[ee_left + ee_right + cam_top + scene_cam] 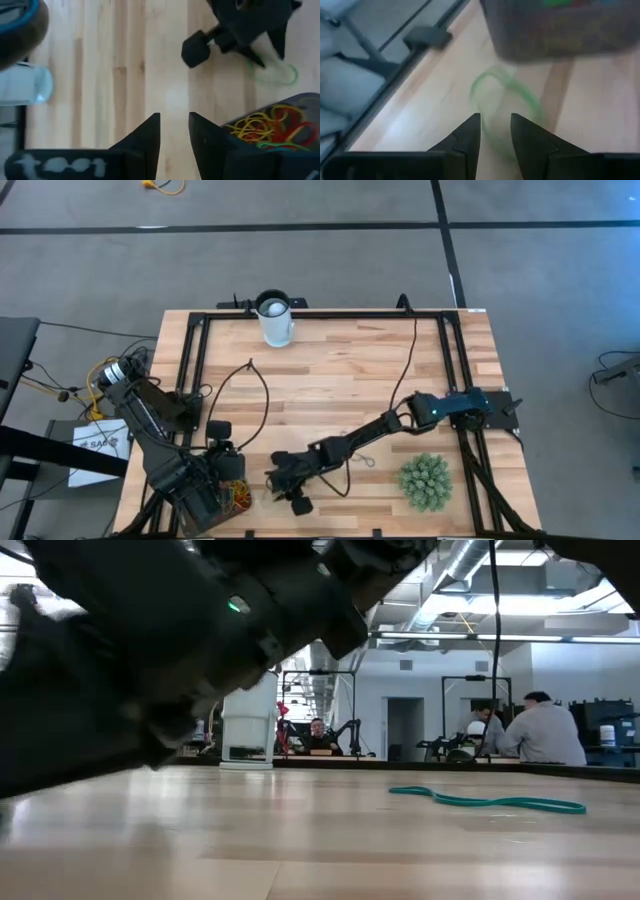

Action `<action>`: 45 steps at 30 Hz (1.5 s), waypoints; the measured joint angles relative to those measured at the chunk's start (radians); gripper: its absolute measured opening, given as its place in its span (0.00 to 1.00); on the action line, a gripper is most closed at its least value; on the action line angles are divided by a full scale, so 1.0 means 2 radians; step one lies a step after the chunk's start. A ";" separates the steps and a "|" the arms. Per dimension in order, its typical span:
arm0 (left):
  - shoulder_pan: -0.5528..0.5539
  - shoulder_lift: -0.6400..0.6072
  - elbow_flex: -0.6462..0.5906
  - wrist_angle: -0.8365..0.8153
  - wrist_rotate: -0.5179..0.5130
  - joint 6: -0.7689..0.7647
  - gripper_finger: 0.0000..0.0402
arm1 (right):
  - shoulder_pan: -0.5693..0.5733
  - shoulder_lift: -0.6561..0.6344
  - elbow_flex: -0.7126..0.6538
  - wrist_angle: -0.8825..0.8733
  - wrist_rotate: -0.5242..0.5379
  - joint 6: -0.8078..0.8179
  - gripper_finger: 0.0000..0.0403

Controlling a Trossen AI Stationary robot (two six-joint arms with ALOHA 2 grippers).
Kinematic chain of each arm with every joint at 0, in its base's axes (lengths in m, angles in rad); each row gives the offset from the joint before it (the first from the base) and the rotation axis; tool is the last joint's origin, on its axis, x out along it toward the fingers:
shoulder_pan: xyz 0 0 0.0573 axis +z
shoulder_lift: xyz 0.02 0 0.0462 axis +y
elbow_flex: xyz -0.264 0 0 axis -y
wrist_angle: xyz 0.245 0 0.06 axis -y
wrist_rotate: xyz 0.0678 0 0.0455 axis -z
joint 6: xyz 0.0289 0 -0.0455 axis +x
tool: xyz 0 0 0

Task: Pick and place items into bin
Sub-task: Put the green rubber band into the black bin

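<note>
Beside the bin (560,30), green band (507,107) looped flat.

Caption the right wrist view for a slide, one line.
Right end effector, fingers slightly apart and empty, hovers over a green band lying on the wooden table beside the bin.

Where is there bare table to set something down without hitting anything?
The wide middle of the table, between the white cup and the right arm, is bare wood. The near edge is crowded: the bin of bands, the left hand, the right hand and the plant ball.
</note>
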State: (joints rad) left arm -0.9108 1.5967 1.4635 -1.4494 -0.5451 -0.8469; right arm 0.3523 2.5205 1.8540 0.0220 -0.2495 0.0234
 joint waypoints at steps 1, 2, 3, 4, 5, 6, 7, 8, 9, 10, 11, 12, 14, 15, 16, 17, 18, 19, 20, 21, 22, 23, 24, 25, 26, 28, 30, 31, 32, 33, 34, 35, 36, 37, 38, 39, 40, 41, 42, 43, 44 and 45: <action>0.000 0.000 0.000 0.005 0.002 -0.003 0.23 | 0.002 0.003 0.009 -0.006 0.008 0.001 0.25; 0.000 0.000 0.000 0.010 0.006 -0.005 0.23 | 0.004 0.006 0.016 -0.017 0.012 0.001 0.25; 0.000 0.000 0.000 0.016 0.010 -0.007 0.23 | 0.004 0.010 0.023 -0.020 0.018 0.001 0.25; 0.000 0.000 0.000 0.023 0.014 -0.010 0.23 | 0.004 0.011 0.025 -0.027 0.028 0.001 0.25; 0.000 0.000 0.000 0.031 0.019 -0.013 0.23 | 0.005 0.011 0.027 -0.033 0.038 0.001 0.25; 0.000 0.000 0.000 0.038 0.024 -0.015 0.23 | 0.006 0.011 0.027 -0.038 0.049 0.003 0.24; 0.000 0.000 0.000 0.045 0.028 -0.018 0.23 | 0.008 0.011 0.027 -0.043 0.055 0.005 0.22; -0.001 0.000 0.000 0.052 0.032 -0.020 0.23 | 0.008 0.010 0.028 -0.049 0.062 0.005 0.20; -0.001 0.000 0.000 0.061 0.034 -0.020 0.23 | 0.009 0.009 0.028 -0.055 0.065 0.009 0.17; -0.001 0.000 0.000 0.068 0.034 -0.020 0.23 | 0.009 0.008 0.028 -0.060 0.065 0.014 0.14; -0.002 0.000 0.000 0.076 0.034 -0.020 0.23 | 0.010 0.008 0.028 -0.061 0.064 0.019 0.10; -0.003 0.000 0.000 0.084 0.034 -0.020 0.23 | 0.011 0.008 0.029 -0.064 0.064 0.025 0.06; -0.003 0.000 0.000 0.100 0.033 -0.021 0.23 | 0.017 0.008 0.029 -0.067 0.069 0.028 0.02; -0.003 0.000 0.000 0.109 0.033 -0.025 0.23 | 0.020 0.008 0.029 -0.068 0.073 0.031 0.02; -0.004 0.000 0.000 0.116 0.033 -0.029 0.23 | 0.024 0.008 0.029 -0.067 0.076 0.041 0.02; -0.004 0.000 0.000 0.123 0.033 -0.035 0.23 | 0.028 0.008 0.028 -0.066 0.080 0.052 0.02; -0.004 0.000 0.000 0.129 0.033 -0.040 0.23 | 0.032 0.007 0.029 -0.066 0.086 0.060 0.01; -0.005 0.000 0.000 0.135 0.033 -0.042 0.23 | 0.037 0.007 0.030 -0.067 0.093 0.062 0.01; -0.006 0.000 0.000 0.140 0.033 -0.044 0.23 | 0.042 0.007 0.033 -0.070 0.096 0.062 0.01; -0.006 0.000 0.000 0.145 0.033 -0.045 0.23 | 0.049 0.007 0.035 -0.073 0.103 0.063 0.01; -0.007 0.000 0.000 0.149 0.033 -0.047 0.23 | 0.055 0.007 0.039 -0.074 0.115 0.063 0.01; -0.008 0.000 0.000 0.153 0.032 -0.049 0.23 | 0.057 0.007 0.041 -0.075 0.114 0.063 0.00; -0.008 0.000 0.000 0.156 0.031 -0.050 0.23 | 0.061 0.008 0.043 -0.075 0.120 0.063 0.00; -0.009 0.000 0.000 0.158 0.031 -0.050 0.23 | 0.064 0.008 0.045 -0.076 0.120 0.063 0.00; -0.009 0.000 0.000 0.161 0.031 -0.052 0.23 | 0.065 0.009 0.048 -0.076 0.121 0.063 0.00; -0.010 0.000 0.000 0.164 0.031 -0.056 0.23 | 0.066 0.009 0.055 -0.074 0.124 0.063 0.00; -0.010 0.000 0.000 0.164 0.030 -0.064 0.23 | 0.067 0.008 0.061 -0.070 0.126 0.063 0.00; -0.010 0.000 0.000 0.164 0.030 -0.068 0.23 | 0.067 0.008 0.061 -0.069 0.127 0.063 0.00; -0.010 0.000 0.000 0.164 0.030 -0.071 0.23 | 0.067 0.008 0.061 -0.071 0.127 0.063 0.00; -0.010 0.000 0.000 0.165 0.030 -0.072 0.23 | 0.068 0.008 0.061 -0.075 0.128 0.063 0.00; -0.010 0.000 0.000 0.166 0.030 -0.072 0.23 | 0.069 0.008 0.061 -0.077 0.128 0.063 0.00; -0.010 0.000 0.000 0.169 0.030 -0.072 0.23 | 0.070 0.008 0.061 -0.078 0.131 0.063 0.00; -0.010 0.000 0.000 0.173 0.030 -0.071 0.23 | 0.071 0.008 0.061 -0.078 0.139 0.063 0.00; -0.010 0.000 0.000 0.175 0.030 -0.072 0.23 | 0.072 0.008 0.061 -0.077 0.145 0.061 0.00; -0.010 0.000 0.000 0.175 0.030 -0.071 0.23 | 0.074 0.008 0.061 -0.077 0.150 0.055 0.00; -0.010 0.000 0.000 0.175 0.030 -0.071 0.23 | 0.074 0.008 0.065 -0.080 0.154 0.052 0.00; -0.010 0.000 0.000 0.175 0.030 -0.071 0.23 | 0.074 0.009 0.071 -0.081 0.156 0.051 0.00; -0.010 0.000 0.000 0.175 0.030 -0.071 0.23 | 0.074 0.009 0.080 -0.080 0.159 0.050 0.00; -0.010 0.000 0.000 0.175 0.027 -0.072 0.23 | 0.074 0.009 0.090 -0.078 0.163 0.050 0.00; -0.010 0.000 0.000 0.174 0.020 -0.073 0.23 | 0.074 0.008 0.100 -0.078 0.166 0.049 0.00; -0.010 0.000 0.000 0.171 0.011 -0.078 0.23 | 0.074 0.008 0.110 -0.084 0.168 0.050 0.00; -0.010 0.000 0.000 0.168 0.004 -0.084 0.23 | 0.073 0.008 0.120 -0.096 0.168 0.050 0.00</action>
State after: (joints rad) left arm -0.9302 1.5970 1.4631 -1.1138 -0.5363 -1.0144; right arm 0.4992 2.5359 2.0940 -0.1703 0.0868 0.1230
